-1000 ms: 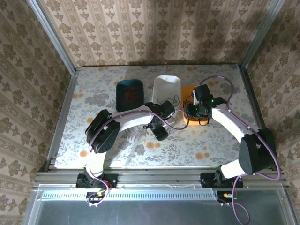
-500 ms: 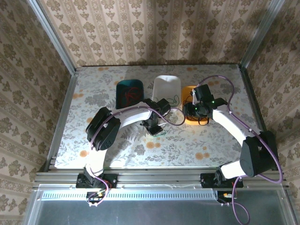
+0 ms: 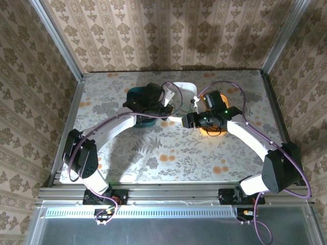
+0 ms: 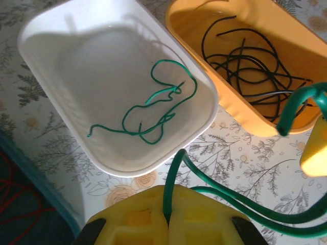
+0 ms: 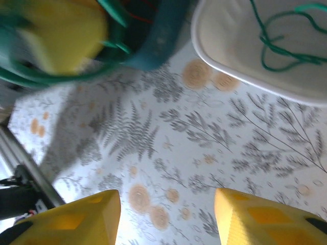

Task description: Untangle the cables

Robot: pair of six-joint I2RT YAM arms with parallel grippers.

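Being limp and light, the green cable is pinched, seemingly mid-length, by the left gripper; the right gripper is spread.

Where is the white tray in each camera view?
Top external: white tray far centre, left of the orange tray.
Left wrist: upper left to centre.
Right wrist: top right corner.
Shared landmark: the green cable lying in it.
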